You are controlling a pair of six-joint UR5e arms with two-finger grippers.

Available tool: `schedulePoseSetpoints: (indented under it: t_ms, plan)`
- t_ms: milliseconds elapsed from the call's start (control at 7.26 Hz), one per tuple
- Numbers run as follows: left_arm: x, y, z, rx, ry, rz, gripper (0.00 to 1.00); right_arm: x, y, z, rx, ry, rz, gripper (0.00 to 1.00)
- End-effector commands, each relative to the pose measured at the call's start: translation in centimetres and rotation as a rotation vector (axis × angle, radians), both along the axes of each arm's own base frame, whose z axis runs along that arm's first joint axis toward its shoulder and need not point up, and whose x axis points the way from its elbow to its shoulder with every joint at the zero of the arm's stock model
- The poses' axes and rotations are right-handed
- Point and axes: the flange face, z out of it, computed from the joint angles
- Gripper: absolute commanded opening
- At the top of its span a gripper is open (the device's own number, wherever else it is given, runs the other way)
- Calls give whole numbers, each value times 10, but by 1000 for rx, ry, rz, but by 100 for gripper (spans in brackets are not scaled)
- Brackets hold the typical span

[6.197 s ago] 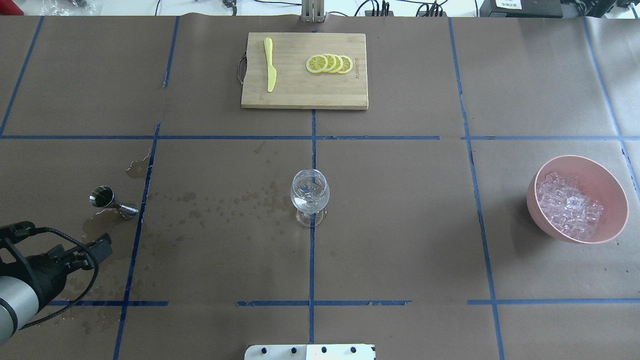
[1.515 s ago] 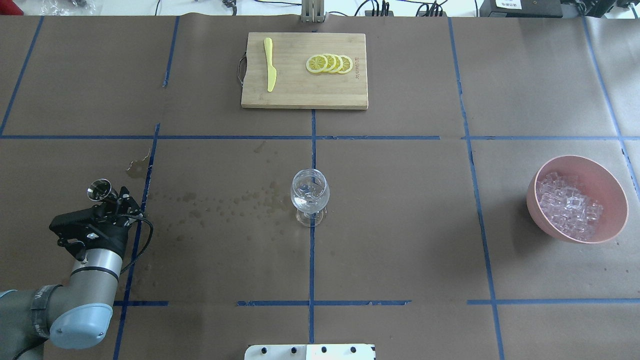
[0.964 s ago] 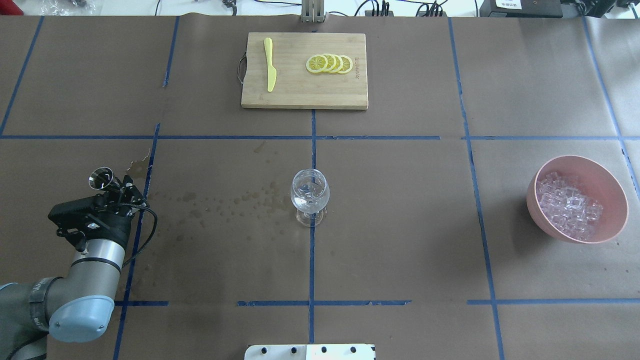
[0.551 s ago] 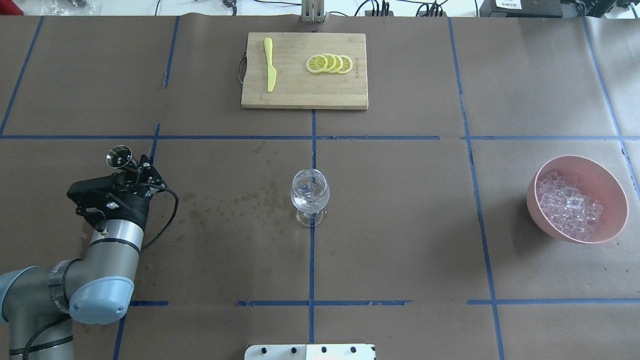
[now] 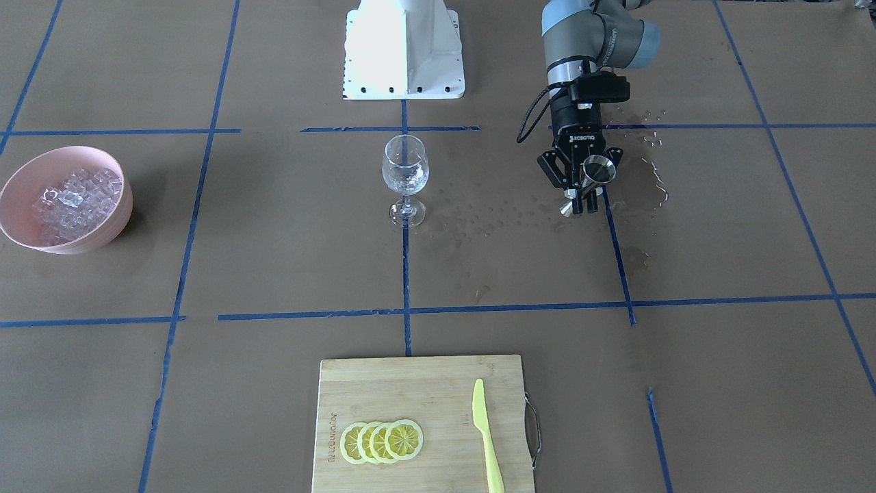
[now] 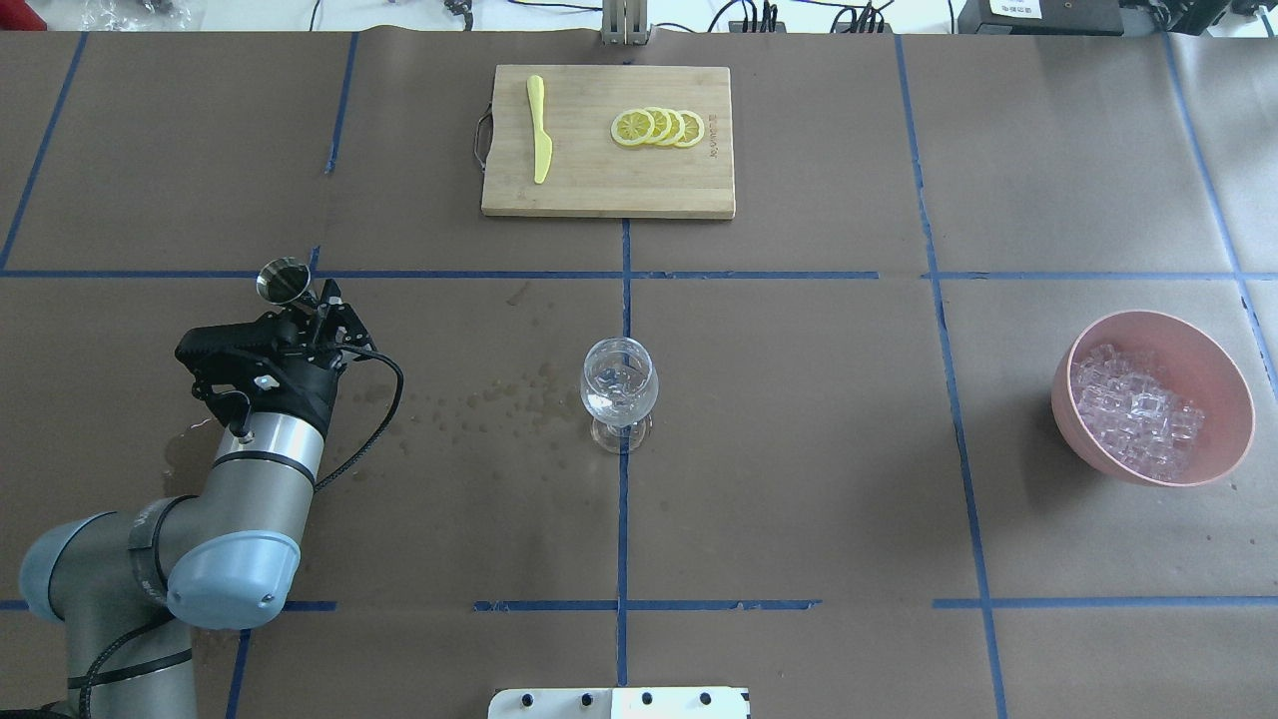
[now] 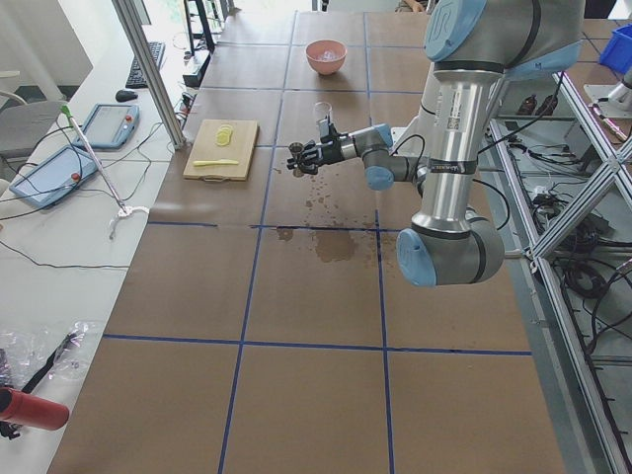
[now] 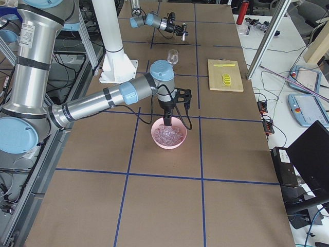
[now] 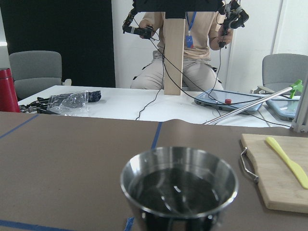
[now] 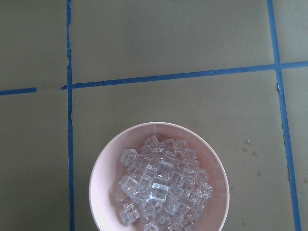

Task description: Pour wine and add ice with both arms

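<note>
Change: your left arm (image 6: 255, 469) has swung in since the earliest overhead frame. The steel jigger (image 6: 284, 281), which then stood on the bench (image 6: 799, 449), is now off it. It has been carried forward to the cross line of blue tape (image 6: 449, 275) and slightly toward the wine glass (image 6: 619, 384).
Left end effector (image 6: 321, 305): clenched on the jigger's lower part, with the cup's mouth up in the wrist view.
Wine: you can see liquid (image 9: 177, 191) inside the jigger cup, just ahead of the fingers.
Wine glass: upright on the centre tape line, well apart from the jigger, on its right in the overhead view.
Right end effector (image 8: 168, 122): it hangs over the pink bowl (image 6: 1158, 322). It is open and grips nothing.
Ice (image 6: 1133, 409): heaped in that bowl, near the bench's right edge.
Edges: the cutting board (image 6: 599, 190) with its lemon slices (image 6: 659, 127) and yellow knife (image 6: 539, 130) sits by the far edge, well apart from both end effectors.
Room: between jigger and glass you have brown paper marked only by dark wet spots (image 6: 479, 399).
</note>
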Motion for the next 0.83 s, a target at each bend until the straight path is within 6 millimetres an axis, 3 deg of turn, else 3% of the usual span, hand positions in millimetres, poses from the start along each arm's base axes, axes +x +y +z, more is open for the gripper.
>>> schedulePoseSetpoints:
  t_ms: [0,275,689]
  plan:
    - [11,-2,-53,78,-47,46,0,0,-1,-1,7,7,3,100]
    - [28,7,-93,108,-18,96,0,-4,-1,-1,6,8,-5,100]
    - [41,14,-105,128,-95,213,0,-4,-1,-2,9,11,-4,100]
